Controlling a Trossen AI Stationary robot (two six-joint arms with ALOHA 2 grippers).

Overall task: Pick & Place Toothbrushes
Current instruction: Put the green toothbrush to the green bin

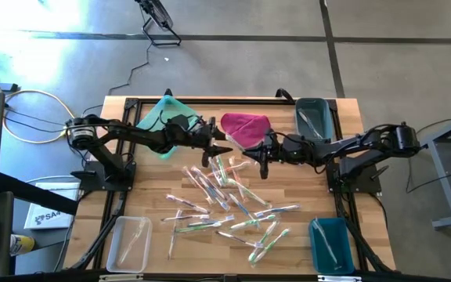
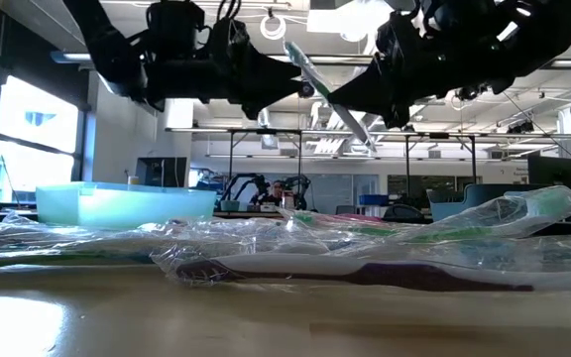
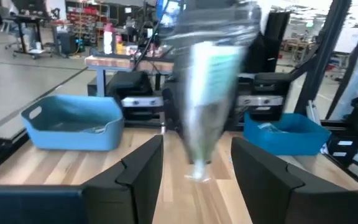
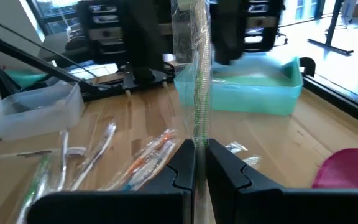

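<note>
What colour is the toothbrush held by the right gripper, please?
Green, in a clear wrapper; toothbrush shows best in the right wrist view.

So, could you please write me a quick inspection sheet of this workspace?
Surface: wooden table, framed.
Job's things: wrapped toothbrushes scattered mid-table; one green toothbrush held aloft.
Clutter: magenta cloth; clear bin; green bin; two blue bins.
Grippers: right end effector shut on the green toothbrush; left end effector open around its tip.
Cables: yellow cable left of the table.
Surroundings: concrete floor.
</note>
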